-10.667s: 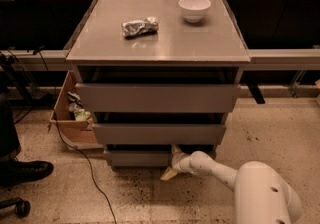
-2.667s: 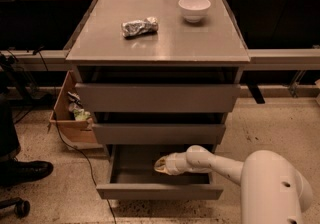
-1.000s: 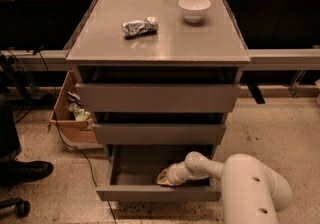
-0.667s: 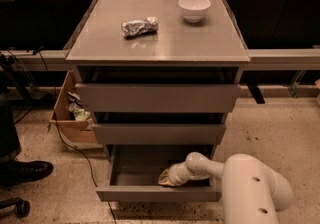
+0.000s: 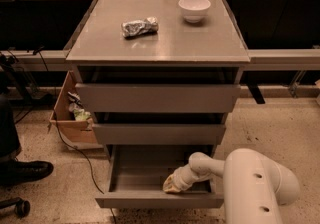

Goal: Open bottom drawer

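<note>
The bottom drawer (image 5: 159, 201) of the grey cabinet is pulled out, and its shallow grey tray (image 5: 145, 170) shows. Its slim front panel faces the camera at the bottom of the view. My gripper (image 5: 170, 184) reaches in from the right on a white arm (image 5: 250, 183). It sits inside the tray, just behind the front panel and right of its middle. The two drawers above, the medium one (image 5: 159, 134) and the tall top one (image 5: 157, 98), are shut.
A white bowl (image 5: 194, 8) and a crumpled foil packet (image 5: 140, 27) lie on the cabinet top (image 5: 165, 43). A cardboard box (image 5: 70, 120) with litter stands left of the cabinet. A cable runs over the floor, and a person's black shoe (image 5: 25, 170) is at far left.
The bottom drawer went from shut to pulled out. Over the last second the drawer, the arm and the gripper have moved a little further out.
</note>
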Controlling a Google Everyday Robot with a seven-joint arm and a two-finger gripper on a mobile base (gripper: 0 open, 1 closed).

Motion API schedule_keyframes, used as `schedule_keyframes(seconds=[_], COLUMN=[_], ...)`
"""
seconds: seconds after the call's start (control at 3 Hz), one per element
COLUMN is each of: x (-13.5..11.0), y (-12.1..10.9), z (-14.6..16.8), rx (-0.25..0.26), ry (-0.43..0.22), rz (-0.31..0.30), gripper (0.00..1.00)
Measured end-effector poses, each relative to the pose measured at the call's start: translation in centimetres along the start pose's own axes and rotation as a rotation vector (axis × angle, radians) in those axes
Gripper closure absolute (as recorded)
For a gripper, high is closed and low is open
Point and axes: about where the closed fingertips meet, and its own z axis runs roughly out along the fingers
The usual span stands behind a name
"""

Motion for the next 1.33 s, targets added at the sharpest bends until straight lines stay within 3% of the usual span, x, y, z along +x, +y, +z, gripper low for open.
schedule_keyframes(seconds=[0.67, 1.0, 1.33], x=[1.3, 1.3, 1.8], y=[2.7, 2.6, 4.1], z=[-1.1, -1.1, -1.7], rx=[-0.073, -0.073, -0.105], ry=[0.049, 0.050, 0.078], rz=[0.008, 0.008, 0.012], gripper=[1.00, 1.00, 1.00])
